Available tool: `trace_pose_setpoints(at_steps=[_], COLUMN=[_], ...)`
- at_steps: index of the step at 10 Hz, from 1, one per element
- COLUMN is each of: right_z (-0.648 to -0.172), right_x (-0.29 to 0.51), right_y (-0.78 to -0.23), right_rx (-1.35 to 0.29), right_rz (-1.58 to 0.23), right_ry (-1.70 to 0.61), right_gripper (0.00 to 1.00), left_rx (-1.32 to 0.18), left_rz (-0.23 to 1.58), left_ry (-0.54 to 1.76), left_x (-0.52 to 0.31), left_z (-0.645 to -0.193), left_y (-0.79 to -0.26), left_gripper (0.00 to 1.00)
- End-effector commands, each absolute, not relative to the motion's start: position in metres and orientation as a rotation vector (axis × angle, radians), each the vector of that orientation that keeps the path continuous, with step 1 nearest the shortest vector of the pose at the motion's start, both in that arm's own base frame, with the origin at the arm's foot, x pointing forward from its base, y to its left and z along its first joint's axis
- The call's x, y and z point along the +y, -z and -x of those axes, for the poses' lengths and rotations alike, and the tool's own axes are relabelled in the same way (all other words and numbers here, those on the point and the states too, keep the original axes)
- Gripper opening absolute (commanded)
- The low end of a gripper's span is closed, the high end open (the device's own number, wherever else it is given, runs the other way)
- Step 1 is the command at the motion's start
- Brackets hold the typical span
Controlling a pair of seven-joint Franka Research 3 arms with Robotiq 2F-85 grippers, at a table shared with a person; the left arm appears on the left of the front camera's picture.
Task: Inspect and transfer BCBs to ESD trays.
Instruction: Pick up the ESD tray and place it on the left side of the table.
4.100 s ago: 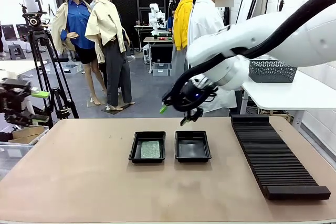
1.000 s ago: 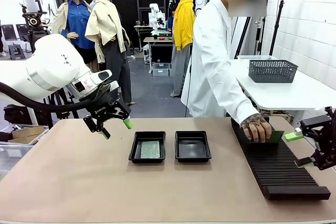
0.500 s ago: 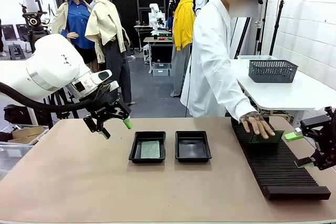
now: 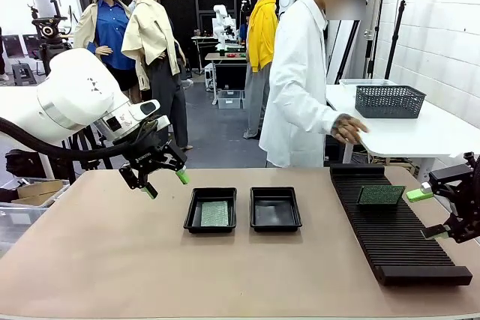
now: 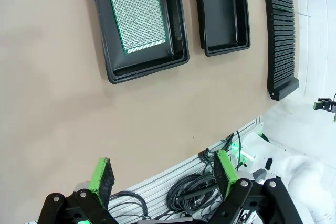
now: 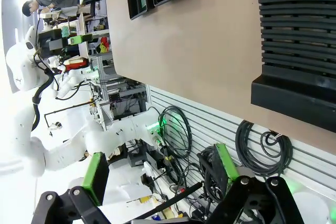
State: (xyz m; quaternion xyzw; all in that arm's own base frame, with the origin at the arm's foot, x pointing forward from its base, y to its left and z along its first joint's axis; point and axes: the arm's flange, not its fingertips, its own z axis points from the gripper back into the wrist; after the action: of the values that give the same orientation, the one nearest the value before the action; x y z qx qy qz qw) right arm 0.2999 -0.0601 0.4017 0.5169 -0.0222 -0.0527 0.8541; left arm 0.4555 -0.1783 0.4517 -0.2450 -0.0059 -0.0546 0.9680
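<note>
The likeliest trouble is the BCB (image 4: 380, 195) standing on edge in the ribbed rack (image 4: 394, 241) at the worktop's (image 4: 112, 260) three o'clock. Thin and upright above the ridges, it gives a free edge to pinch for the right gripper (image 4: 425, 213), whose fingers stand open and empty just beside it, but it may tilt or jam in its slot. Set down short, a corner could ride the sloped rim of the empty tray (image 4: 275, 228). The left tray (image 4: 210, 229), at its nine o'clock, already holds a board (image 4: 215, 213). The left gripper (image 4: 166, 184) hovers at that tray's ten o'clock, fingers apart, holding nothing. The worktop is plain tan board. At one o'clock a person's hand (image 4: 349, 128) is off it, by a white side table (image 4: 420, 136) carrying a wire basket (image 4: 388, 101).
</note>
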Motion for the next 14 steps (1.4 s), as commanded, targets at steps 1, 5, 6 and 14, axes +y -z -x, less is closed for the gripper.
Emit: trace_pose_setpoints(at_steps=[1, 5, 6, 14], right_z=[-0.3, -0.327, -0.345, -0.453], right_x=[-0.06, -0.062, -0.068, -0.108], right_y=[-0.402, -0.411, -0.42, -0.415], right_rx=[-0.049, -0.06, -0.066, -0.098], right_rz=[-1.087, -1.104, -1.116, -1.284], right_ry=[0.111, 0.103, 0.089, 0.104], right_gripper=[1.0, 1.0, 1.0, 1.0], left_rx=[-0.015, -0.015, -0.015, -0.015], left_rz=[0.496, 0.496, 0.496, 0.496], left_ry=[0.113, 0.113, 0.113, 0.113], left_x=[-0.179, -0.179, -0.179, -0.179], left_z=[-0.455, -0.455, -0.455, -0.455], left_y=[-0.452, -0.452, -0.452, -0.452], left_gripper=[1.0, 1.0, 1.0, 1.0])
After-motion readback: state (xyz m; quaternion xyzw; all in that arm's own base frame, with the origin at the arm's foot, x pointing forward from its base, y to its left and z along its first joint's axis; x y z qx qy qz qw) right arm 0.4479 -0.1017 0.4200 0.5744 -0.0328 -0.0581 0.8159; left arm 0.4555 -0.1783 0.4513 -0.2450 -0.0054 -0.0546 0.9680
